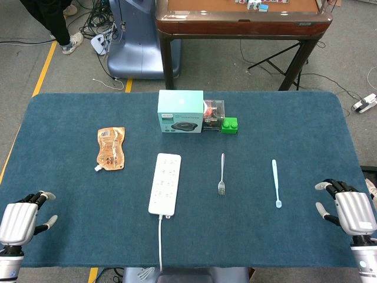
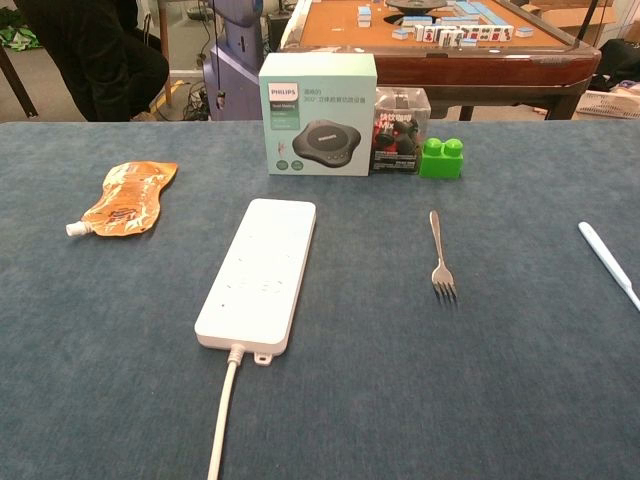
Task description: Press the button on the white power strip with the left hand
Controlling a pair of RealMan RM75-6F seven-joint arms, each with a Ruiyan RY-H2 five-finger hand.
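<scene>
Blue table [image 1: 294, 236], white power strip [image 1: 165, 183], orange pouch [image 1: 111, 148], fork [image 1: 222, 174], perhaps toothbrush [image 1: 275, 183], teal box [image 1: 180, 111]

The only legible brand is "PHILIPS", printed in dark letters at the top left of the pale green box [image 2: 318, 113] standing at the far middle of the table, while the smaller lines beneath it are too small to make out.

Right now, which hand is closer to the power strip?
Left. The left hand sits at the table's near-left corner, left of the power strip; the right hand is far across, beyond the fork.
</scene>
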